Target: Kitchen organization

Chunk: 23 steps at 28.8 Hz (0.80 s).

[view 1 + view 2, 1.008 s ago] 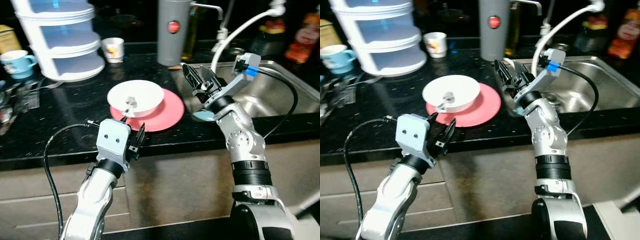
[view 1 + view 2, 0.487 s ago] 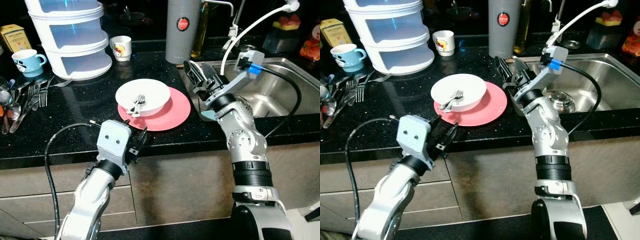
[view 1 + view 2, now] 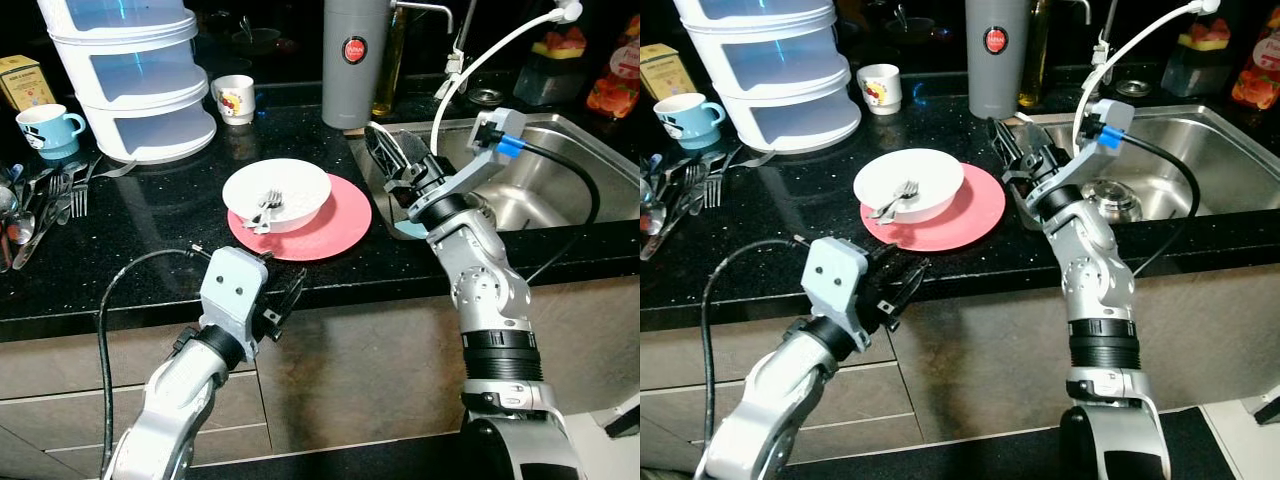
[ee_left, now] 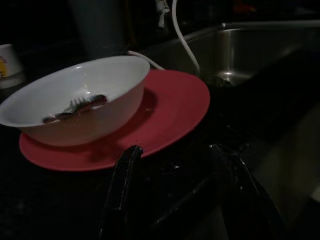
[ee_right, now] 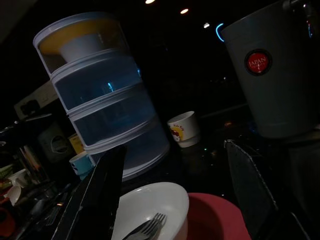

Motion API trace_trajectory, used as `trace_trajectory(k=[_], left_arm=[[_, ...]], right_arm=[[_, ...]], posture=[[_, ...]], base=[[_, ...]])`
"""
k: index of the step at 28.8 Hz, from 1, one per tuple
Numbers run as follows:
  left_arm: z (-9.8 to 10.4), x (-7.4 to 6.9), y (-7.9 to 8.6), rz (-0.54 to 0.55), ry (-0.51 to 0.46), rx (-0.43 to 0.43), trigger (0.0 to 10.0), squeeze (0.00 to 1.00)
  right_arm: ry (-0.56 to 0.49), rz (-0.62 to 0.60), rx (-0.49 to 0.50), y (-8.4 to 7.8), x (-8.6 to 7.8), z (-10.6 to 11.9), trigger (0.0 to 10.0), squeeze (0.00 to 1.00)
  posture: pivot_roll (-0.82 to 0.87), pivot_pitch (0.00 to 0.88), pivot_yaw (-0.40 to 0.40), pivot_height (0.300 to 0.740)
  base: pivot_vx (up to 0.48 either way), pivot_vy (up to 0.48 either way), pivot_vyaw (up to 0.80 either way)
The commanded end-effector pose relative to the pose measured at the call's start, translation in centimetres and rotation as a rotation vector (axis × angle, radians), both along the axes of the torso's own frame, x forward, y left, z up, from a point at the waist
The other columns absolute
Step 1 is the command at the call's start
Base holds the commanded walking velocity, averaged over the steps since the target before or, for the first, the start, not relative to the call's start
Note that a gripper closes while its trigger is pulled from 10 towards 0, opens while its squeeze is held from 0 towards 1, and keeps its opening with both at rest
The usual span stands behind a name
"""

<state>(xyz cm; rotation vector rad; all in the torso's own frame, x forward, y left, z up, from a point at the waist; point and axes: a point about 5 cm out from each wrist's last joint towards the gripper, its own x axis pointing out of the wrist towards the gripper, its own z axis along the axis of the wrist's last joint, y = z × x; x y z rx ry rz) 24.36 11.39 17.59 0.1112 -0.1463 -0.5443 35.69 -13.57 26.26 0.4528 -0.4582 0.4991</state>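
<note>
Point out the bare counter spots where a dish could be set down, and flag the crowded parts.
Free: the black counter between the stacked white-and-blue container tower and the red plate carrying the white bowl with a fork; also the front strip before that plate. Crowded: the left edge with loose cutlery and blue mug, and behind, around the grey canister.

Left gripper (image 3: 283, 300) and right gripper (image 3: 392, 162) both raised, jaws apart.

Head views bright and sharp; wrist views dim.
</note>
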Motion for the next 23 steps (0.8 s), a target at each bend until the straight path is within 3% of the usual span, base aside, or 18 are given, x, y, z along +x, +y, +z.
trace_trajectory(k=[1, 6, 9, 10, 15, 23], left_arm=[[0.5, -0.1, 0.2, -0.015, -0.008, 0.001, 10.0, 0.0], [0.7, -0.8, 0.7, -0.051, 0.013, 0.009, 10.0, 0.0], [0.5, -0.9, 1.5, -0.001, 0.016, 0.012, 10.0, 0.0], [0.6, -0.8, 2.3, 0.064, 0.018, -0.018, 10.0, 0.0], [-0.1, -1.3, 4.0, 0.176, 0.062, -0.065, 10.0, 0.0], [-0.8, -1.5, 4.8, 0.239, 0.085, -0.064, 10.0, 0.0]], right_arm=[[0.011, 0.009, 0.005, 0.3, 0.0, -0.1, 10.0, 0.0], [0.019, 0.035, 0.001, 0.7, -0.1, -0.4, 10.0, 0.0], [-0.001, 0.043, -0.036, 0.9, -0.2, -0.2, 10.0, 0.0], [-0.008, 0.05, -0.045, 1.0, -0.2, -0.2, 10.0, 0.0], [-0.023, 0.063, -0.059, 1.1, -0.4, -0.2, 10.0, 0.0], [-0.043, 0.087, -0.076, 1.4, -0.6, 0.0, 10.0, 0.0]], posture=[[0.12, 0.0, 0.017, 0.74], [0.12, 0.0, 0.006, 0.74], [0.13, 0.0, 0.005, 0.74], [0.13, 0.0, 0.006, 0.74], [0.15, 0.0, 0.004, 0.74], [0.15, 0.0, 0.004, 0.74]], base=[[0.0, 0.0, 0.0], [0.0, 0.0, 0.0], [0.0, 0.0, 0.0], [0.0, 0.0, 0.72], [0.0, 0.0, 0.79], [0.0, 0.0, 0.78]])
